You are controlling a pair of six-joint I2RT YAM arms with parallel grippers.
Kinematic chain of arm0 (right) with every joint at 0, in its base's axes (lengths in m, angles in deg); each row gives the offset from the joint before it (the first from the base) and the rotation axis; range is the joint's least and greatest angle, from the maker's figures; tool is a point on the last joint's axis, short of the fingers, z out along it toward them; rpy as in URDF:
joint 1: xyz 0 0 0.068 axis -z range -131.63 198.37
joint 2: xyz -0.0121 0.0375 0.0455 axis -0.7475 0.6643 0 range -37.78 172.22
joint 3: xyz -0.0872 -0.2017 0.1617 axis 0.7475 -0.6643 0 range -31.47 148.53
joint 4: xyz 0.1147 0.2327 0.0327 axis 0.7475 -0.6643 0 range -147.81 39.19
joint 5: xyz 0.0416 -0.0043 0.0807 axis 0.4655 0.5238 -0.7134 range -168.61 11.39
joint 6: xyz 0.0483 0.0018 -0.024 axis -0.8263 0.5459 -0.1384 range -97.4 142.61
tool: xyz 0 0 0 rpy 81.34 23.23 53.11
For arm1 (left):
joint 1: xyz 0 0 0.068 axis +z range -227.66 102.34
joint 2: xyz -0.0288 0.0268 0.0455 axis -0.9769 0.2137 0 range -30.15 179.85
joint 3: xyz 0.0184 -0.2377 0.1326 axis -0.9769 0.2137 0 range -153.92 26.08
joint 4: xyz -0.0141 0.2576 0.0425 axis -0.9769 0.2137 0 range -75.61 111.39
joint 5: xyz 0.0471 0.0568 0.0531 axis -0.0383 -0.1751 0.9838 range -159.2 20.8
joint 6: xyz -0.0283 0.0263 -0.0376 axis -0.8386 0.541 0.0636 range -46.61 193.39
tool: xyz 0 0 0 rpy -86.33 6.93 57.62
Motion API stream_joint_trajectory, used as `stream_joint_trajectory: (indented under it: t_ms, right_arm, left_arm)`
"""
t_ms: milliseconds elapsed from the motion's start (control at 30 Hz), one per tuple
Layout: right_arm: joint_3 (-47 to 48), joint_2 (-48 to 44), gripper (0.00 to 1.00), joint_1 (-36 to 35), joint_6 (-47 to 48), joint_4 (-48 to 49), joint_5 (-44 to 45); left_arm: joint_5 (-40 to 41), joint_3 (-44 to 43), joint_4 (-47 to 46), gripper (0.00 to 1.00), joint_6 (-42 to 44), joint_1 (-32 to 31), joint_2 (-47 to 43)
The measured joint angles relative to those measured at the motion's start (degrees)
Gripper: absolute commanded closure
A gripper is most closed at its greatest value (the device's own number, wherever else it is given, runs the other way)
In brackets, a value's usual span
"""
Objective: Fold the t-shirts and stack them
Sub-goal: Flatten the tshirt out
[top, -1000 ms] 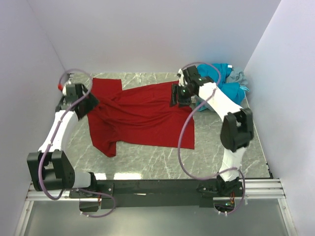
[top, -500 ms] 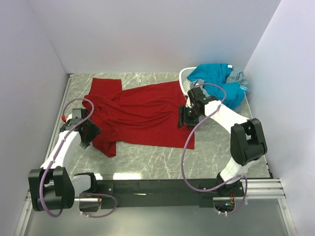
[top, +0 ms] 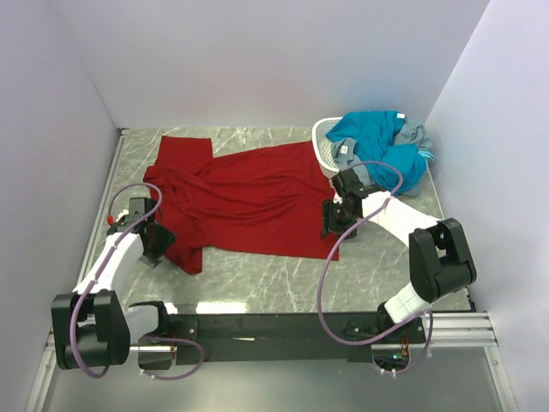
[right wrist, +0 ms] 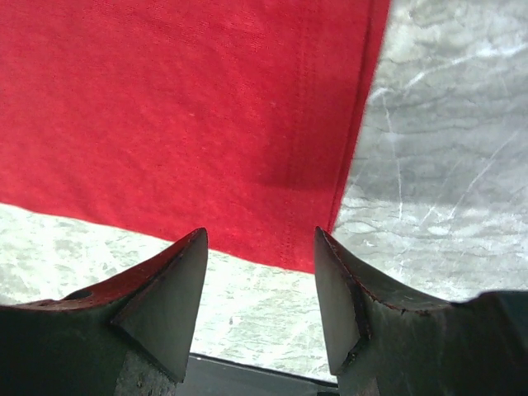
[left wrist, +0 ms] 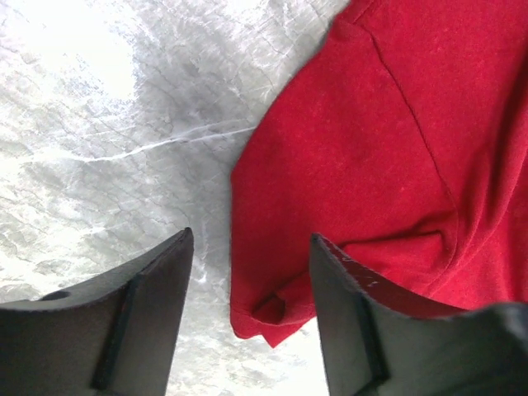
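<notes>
Grey marbled table [top: 283, 275] inside white walls, top view. Dark red t-shirt [top: 249, 202] lies spread across the middle, one sleeve towards 11 o'clock, cloth rumpled along its 9 o'clock side. White perforated basket [top: 326, 154] at 1 o'clock, just beside the shirt's far corner. Teal-blue shirt [top: 377, 137] and grey shirt [top: 418, 136] heaped over it. Left gripper [top: 156, 245] at 8 o'clock by the near left corner of the red shirt. Right gripper [top: 334, 219] at 4 o'clock over the near right hem. Purple cables [top: 322, 283] loop off both arms.

Left wrist view: fingers [left wrist: 140, 313] moderately apart, holding nothing. Folded red corner lies below the gap, bare table at 10 o'clock.

Right wrist view: fingers [right wrist: 165, 305] part open, empty. Red hem corner under the gap, table at 3 o'clock, black rail [right wrist: 247, 373] at 6.
</notes>
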Motion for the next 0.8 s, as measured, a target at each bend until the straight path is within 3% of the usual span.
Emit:
stream_joint_trajectory:
  t_ms: [467, 567, 667, 800]
  right_arm:
    - [-4.13, -0.74, 0.39, 0.0, -1.27, 0.79, 1.07]
    - [-5.2, -1.07, 0.39, 0.0, -1.4, 0.7, 1.18]
    - [-6.25, -1.44, 0.39, 0.0, -1.42, 0.66, 1.27]
    - [-6.84, -1.49, 0.41, 0.0, -1.42, 0.55, 1.29]
  left_arm:
    - [-0.26, 3.58, -3.87, 0.47, -1.05, 0.0, 3.19]
    - [-0.87, 3.58, -5.51, 0.54, -1.01, 0.0, 4.0]
    - [-1.6, 3.72, -7.54, 0.67, -0.94, 0.0, 4.63]
    - [-2.12, 3.67, -9.09, 0.95, -0.17, 0.0, 5.79]
